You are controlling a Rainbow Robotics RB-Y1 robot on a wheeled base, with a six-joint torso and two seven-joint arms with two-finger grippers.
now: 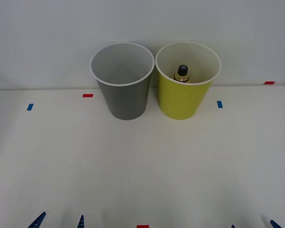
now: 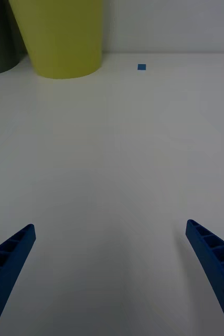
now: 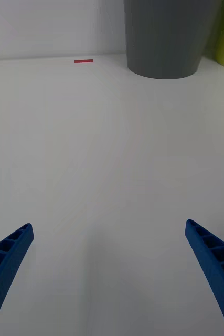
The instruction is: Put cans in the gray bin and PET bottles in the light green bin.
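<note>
A small yellow PET bottle (image 1: 182, 74) stands upright inside the light green bin (image 1: 187, 97), upper centre, beside the gray bin (image 1: 123, 97). It looks light, rigid and slick; best gripped around its body. Both the left gripper (image 1: 59, 221) and the right gripper (image 1: 254, 225) rest wide open and empty along the bottom edge.

bottle (image 1: 182, 73): only its cap and neck peek out, rest hidden inside green bin (image 1: 183, 102) | gray bin (image 3: 167, 37): whole in view, top rim included
</note>
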